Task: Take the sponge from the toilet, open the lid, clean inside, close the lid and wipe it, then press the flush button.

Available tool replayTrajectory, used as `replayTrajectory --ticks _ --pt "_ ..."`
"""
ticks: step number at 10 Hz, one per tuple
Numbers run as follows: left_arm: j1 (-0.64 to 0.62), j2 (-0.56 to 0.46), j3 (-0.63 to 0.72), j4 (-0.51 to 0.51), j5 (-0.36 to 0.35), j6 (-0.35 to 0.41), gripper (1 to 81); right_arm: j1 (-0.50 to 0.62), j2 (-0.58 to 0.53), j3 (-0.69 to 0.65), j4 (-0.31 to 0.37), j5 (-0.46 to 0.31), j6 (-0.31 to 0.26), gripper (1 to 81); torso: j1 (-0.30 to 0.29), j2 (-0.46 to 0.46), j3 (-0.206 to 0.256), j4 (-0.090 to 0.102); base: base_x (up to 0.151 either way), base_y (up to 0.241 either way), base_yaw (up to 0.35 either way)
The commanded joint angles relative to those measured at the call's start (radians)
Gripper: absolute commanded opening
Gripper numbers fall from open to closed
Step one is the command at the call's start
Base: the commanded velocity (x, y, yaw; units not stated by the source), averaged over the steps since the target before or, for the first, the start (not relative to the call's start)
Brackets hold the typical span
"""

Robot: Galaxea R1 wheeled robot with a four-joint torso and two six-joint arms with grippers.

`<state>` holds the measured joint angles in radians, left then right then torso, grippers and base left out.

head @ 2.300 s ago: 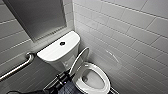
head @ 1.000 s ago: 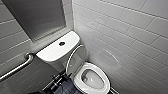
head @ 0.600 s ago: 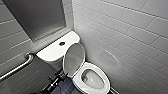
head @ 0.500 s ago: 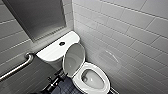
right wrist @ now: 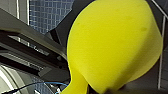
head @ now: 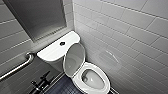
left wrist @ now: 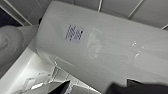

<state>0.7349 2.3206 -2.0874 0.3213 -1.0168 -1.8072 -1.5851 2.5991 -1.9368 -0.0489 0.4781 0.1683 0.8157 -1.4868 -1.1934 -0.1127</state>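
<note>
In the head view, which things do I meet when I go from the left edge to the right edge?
Grab bar → flush button → raised lid → toilet bowl → tiled wall.

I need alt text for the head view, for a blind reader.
A white toilet stands in a tiled corner, its lid raised. A dark flush button sits on the tank cover; a grab bar is beside.

Lid (head: pixel 73 58) stands up vs. tank (head: pixel 53 51), so bowl (head: pixel 93 80) is open from above. Tiled wall (head: pixel 125 37) crowds its rt side; grab bar (head: pixel 17 66) juts at left.
</note>
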Motion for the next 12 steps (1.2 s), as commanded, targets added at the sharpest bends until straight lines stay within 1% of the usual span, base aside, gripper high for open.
replayTrajectory --ticks 1,2,3,4,5,6,7,8,9,10,11,12 --pt "-0.065 -0.021 0.007 0.263 -0.029 0.009 81.1 -0.014 -0.023 0.027 -0.015 -0.069 -0.001 1.0 0.000 0.000 0.000 0.000 0.000 0.000 0.000" --pt "-0.061 -0.023 0.000 0.405 0.001 0.009 81.1 -0.014 -0.023 0.027 -0.015 -0.070 -0.001 1.0 0.000 0.000 0.000 0.000 0.000 0.000 0.000" --pt "-0.059 -0.021 -0.003 0.567 0.050 0.011 81.1 -0.014 -0.025 0.021 -0.015 -0.069 -0.001 1.0 0.000 0.000 0.000 0.000 0.000 0.000 0.000" --pt "-0.059 -0.013 -0.016 0.864 0.128 0.008 81.1 -0.013 -0.034 0.009 -0.014 -0.065 -0.001 1.0 0.000 0.000 0.000 0.000 0.000 0.000 0.000" --pt "-0.032 -0.012 -0.022 1.117 0.168 0.006 81.1 -0.011 -0.044 0.001 -0.014 -0.067 -0.001 1.0 0.000 0.000 0.000 0.000 0.000 0.000 0.000" --pt "0.022 -0.010 -0.029 1.289 0.199 0.009 81.1 -0.011 -0.054 0.000 -0.014 -0.067 -0.001 1.0 0.000 0.000 0.000 0.000 0.000 0.000 0.000" --pt "0.091 -0.001 -0.034 1.417 0.242 0.014 81.1 -0.008 -0.057 0.000 -0.018 -0.069 -0.001 1.0 0.000 0.000 0.000 0.000 0.000 0.000 0.000" --pt "0.165 0.014 -0.036 1.507 0.319 0.016 81.1 -0.005 -0.057 0.004 -0.028 -0.073 -0.001 1.0 0.000 0.000 0.000 0.000 0.000 0.000 0.000" --pt "0.238 0.031 -0.036 1.533 0.395 0.016 81.1 -0.005 -0.055 0.009 -0.034 -0.076 -0.001 1.0 0.000 0.000 0.000 0.000 0.000 0.000 0.000" --pt "0.304 0.042 -0.039 1.532 0.457 0.016 81.1 -0.005 -0.055 0.010 -0.035 -0.078 -0.001 1.0 0.000 0.000 0.000 0.000 0.000 0.000 0.000" --pt "0.344 0.053 -0.045 1.530 0.492 0.016 81.1 -0.005 -0.054 0.012 -0.037 -0.078 -0.006 1.0 0.000 0.000 0.000 0.000 0.000 0.000 0.000" --pt "0.367 0.065 -0.048 1.533 0.495 0.026 81.1 -0.005 -0.048 0.010 -0.051 -0.081 -0.009 1.0 0.000 0.000 0.000 0.000 0.000 0.000 0.000"
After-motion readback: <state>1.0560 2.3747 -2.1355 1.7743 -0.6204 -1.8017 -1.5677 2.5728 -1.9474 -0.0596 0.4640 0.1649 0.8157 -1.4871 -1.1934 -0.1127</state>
